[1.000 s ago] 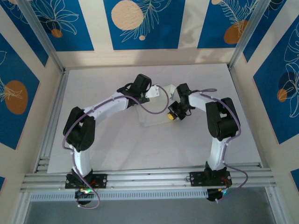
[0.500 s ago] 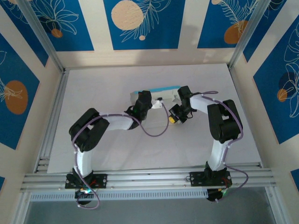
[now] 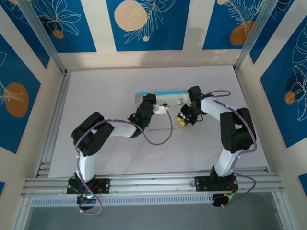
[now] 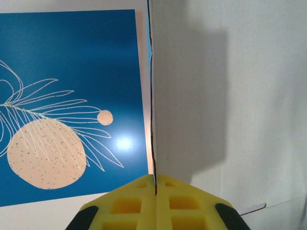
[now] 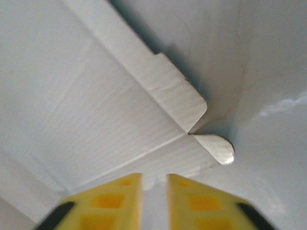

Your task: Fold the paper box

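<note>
The paper box [image 3: 160, 94] stands partly raised at the middle back of the table, a light-blue strip along its top edge. My left gripper [image 3: 163, 108] sits just in front of it. In the left wrist view the yellow fingers [image 4: 155, 184] are shut on the thin edge of the card [image 4: 201, 96], whose white face runs off to the right. My right gripper [image 3: 183, 118] is at the box's right end. Its fingers [image 5: 154, 191] stand slightly apart, close against the white card [image 5: 110, 120]. A folded flap [image 5: 175, 88] and a small rounded tab [image 5: 218, 147] lie just beyond them.
The white table sheet [image 3: 96, 96] is fenced by walls with blue leaf-print panels [image 3: 144, 24] and aluminium posts [image 3: 45, 40]. A metal rail [image 3: 153, 184] runs along the near edge by the arm bases. A blue wall panel [image 4: 72, 96] is behind the card in the left wrist view.
The card has come up from lying flat to standing at the back, its light-blue edge showing. The left arm turned its gripper almost in place. The right gripper's fingers parted and shifted slightly right.
</note>
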